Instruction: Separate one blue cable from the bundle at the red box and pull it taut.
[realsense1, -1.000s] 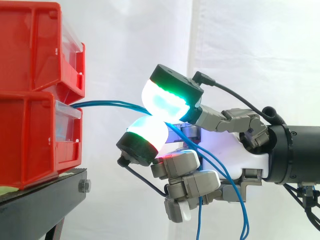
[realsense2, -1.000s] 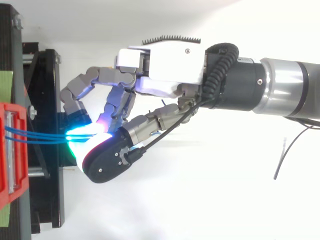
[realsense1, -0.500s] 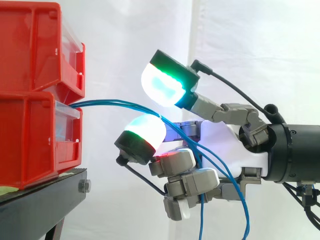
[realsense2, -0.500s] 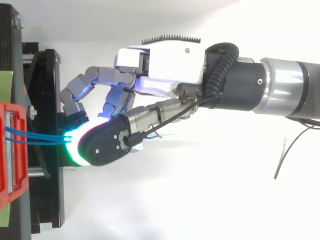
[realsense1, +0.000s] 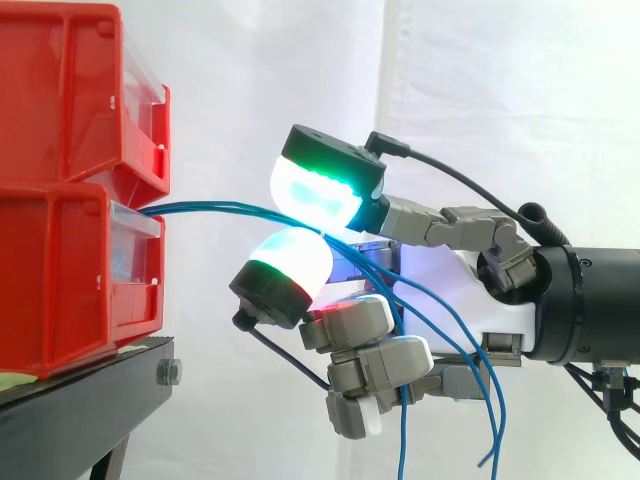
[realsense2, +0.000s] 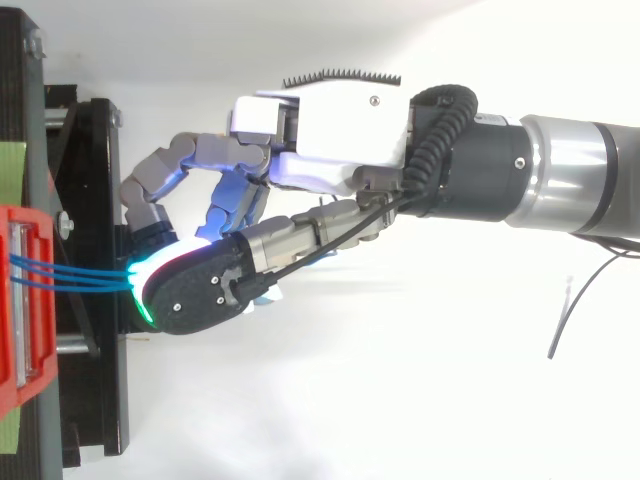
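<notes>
Several thin blue cables (realsense1: 220, 208) leave the front of the lower red box (realsense1: 60, 280) and run right to my hand (realsense1: 450, 290). They pass between the green-glowing thumb pad (realsense1: 315, 190) above and a white-glowing fingertip pad (realsense1: 290, 262) below. These two pads close on the bundle about a hand's width from the box. Behind the pinch the cables droop in loose loops past the curled lower fingers. From above, the cables (realsense2: 70, 275) fan slightly from the red box (realsense2: 20, 300) into the hand (realsense2: 330, 130).
A second red bin (realsense1: 70, 90) sits on top of the lower one. Both rest on a black stand (realsense1: 80, 400), whose frame (realsense2: 95, 200) lies under the fingertips. A white curtain hangs behind.
The thumb pad lifted off the cables half a second ago, then came back down and left onto the bundle. The loose loops behind the hand hang a little further right.
</notes>
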